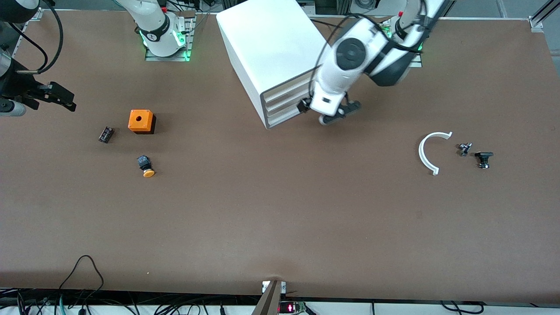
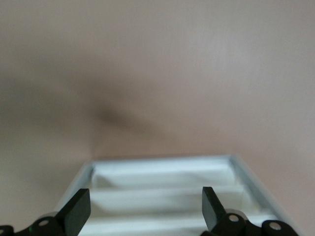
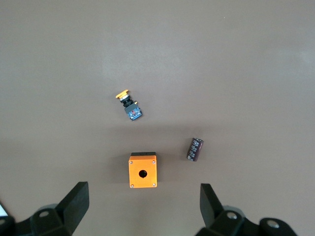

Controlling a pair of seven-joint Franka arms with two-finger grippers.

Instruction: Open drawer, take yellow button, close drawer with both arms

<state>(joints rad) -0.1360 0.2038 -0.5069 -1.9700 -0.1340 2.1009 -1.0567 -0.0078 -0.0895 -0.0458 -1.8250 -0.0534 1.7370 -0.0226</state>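
Your right claw hangs wide open, gripping nothing, over the worktop edge at the right arm's end; that arm waits. Just below its wrist cam sit the orange cube, a small black block and the button, already out on the worktop towards the right arm's end (so taking looks done). Mid-worktop, by the bases' edge, the cabinet has its top drawer looking about flush. Left claw is spread open right at the drawer fronts, prob. for closing. A white arc lies near the left arm's end. No readable labels.
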